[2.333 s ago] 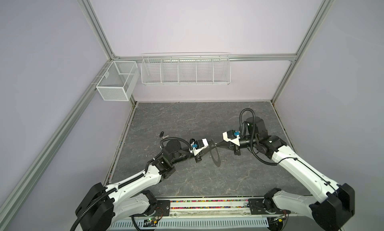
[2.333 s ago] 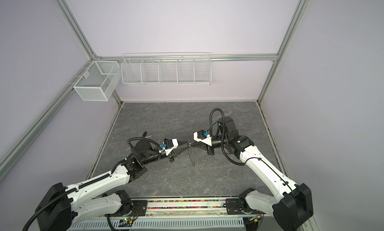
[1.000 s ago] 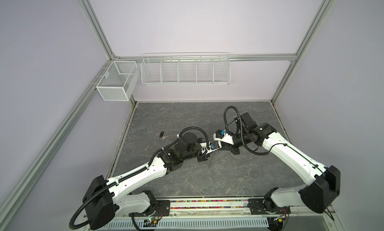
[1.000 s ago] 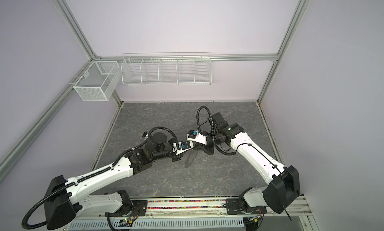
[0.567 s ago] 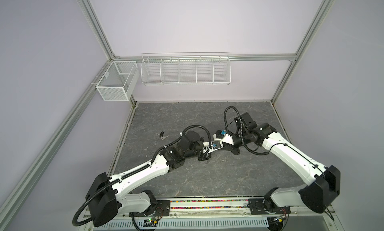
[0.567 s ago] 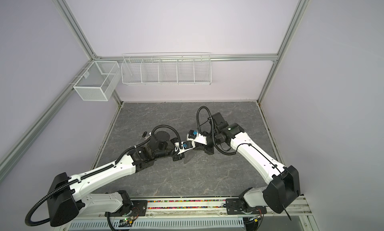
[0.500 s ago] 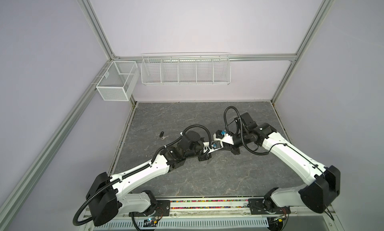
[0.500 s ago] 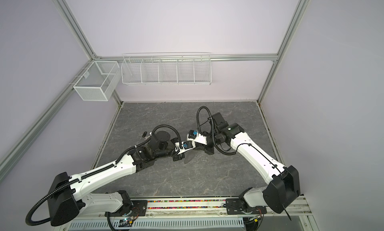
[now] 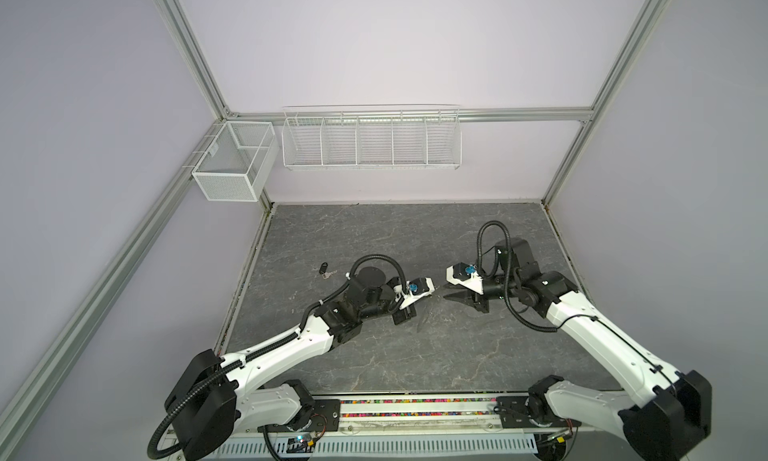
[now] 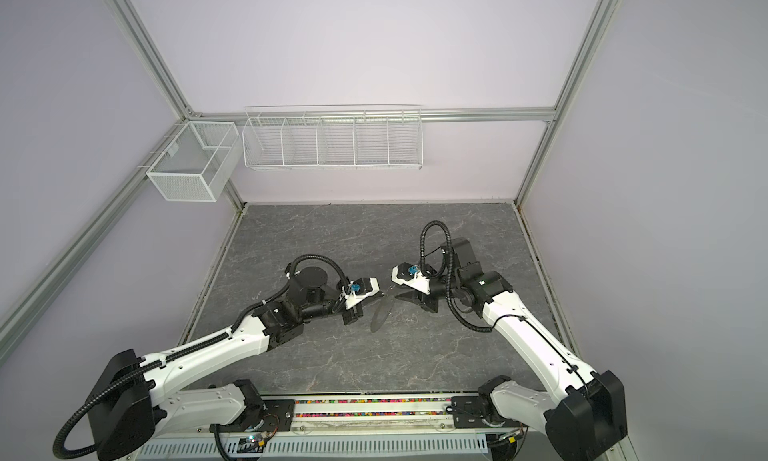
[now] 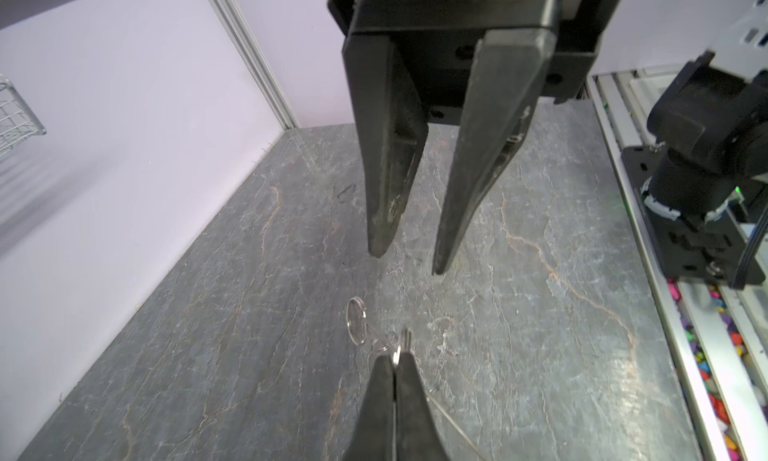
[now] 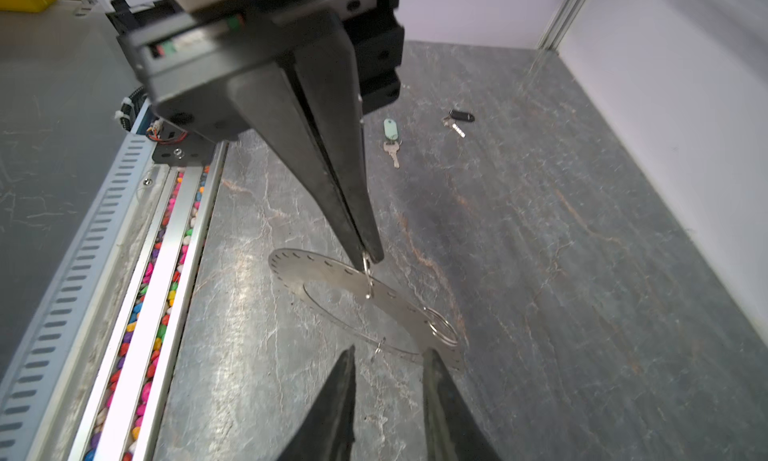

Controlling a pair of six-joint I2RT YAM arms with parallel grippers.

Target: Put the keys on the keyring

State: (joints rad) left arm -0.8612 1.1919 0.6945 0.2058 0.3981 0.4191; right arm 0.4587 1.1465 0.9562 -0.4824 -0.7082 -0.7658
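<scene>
The left claw (image 12: 368, 255) is clenched on a wire loop (image 12: 367, 277) of the keyring (image 12: 324, 274), which sits tilted at mid-frame in both top views. The right claw (image 11: 405, 268) gapes just beside it, grasping nothing. The black key (image 9: 325, 270) and the mint key (image 12: 391, 135) lie on the desk (image 9: 374, 238), left of centre.

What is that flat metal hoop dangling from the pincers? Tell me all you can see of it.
The keyring is a thin, flat, grey metal disc with a wide central hole and small slots around its rim. Wire loops hang through it, among them a larger split ring. It hangs tilted, held by one small loop pinched in the shut left gripper. No key is on it.
</scene>
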